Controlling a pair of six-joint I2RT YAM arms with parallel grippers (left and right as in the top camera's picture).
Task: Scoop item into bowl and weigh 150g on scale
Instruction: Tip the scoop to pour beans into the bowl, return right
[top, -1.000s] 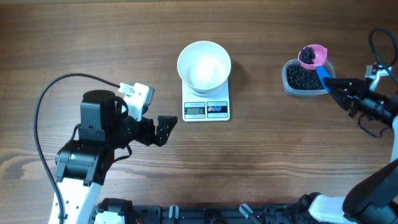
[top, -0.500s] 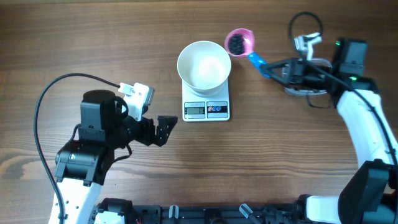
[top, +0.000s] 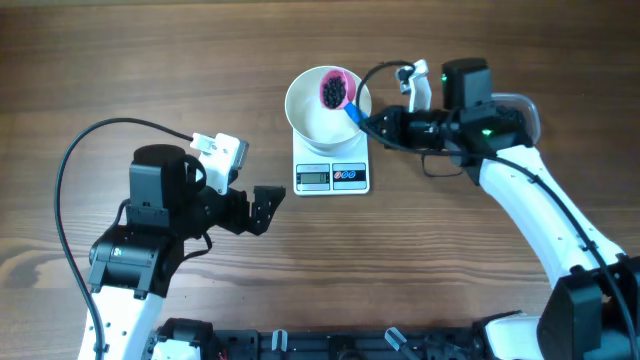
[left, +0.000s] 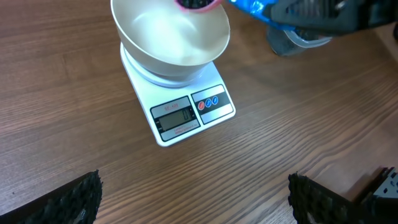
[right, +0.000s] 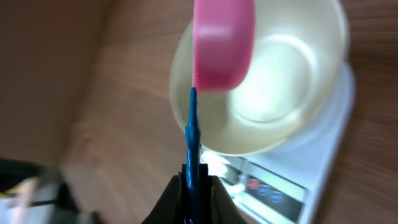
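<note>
The white bowl (top: 318, 126) stands on the scale (top: 332, 176) at the middle of the table, and its inside looks bare (left: 168, 37). A pink scoop (top: 336, 91) with a blue handle (right: 191, 134) hovers over the bowl's far right rim. It carries a small load of the black item (top: 333, 93). My right gripper (top: 373, 124) is shut on the handle, just right of the bowl. My left gripper (top: 268, 208) hangs open left of the scale, with only bare wood between its fingers (left: 68, 199).
A clear plastic tub (top: 521, 106) sits at the right, mostly hidden behind my right arm; its edge shows in the left wrist view (left: 298, 40). The scale's display (left: 176, 116) and buttons (left: 208, 103) face the front edge. The left arm's cable loops over the left side of the table.
My right arm has swung left from the tub, carrying the loaded scoop to above the bowl. The left arm has not moved.
</note>
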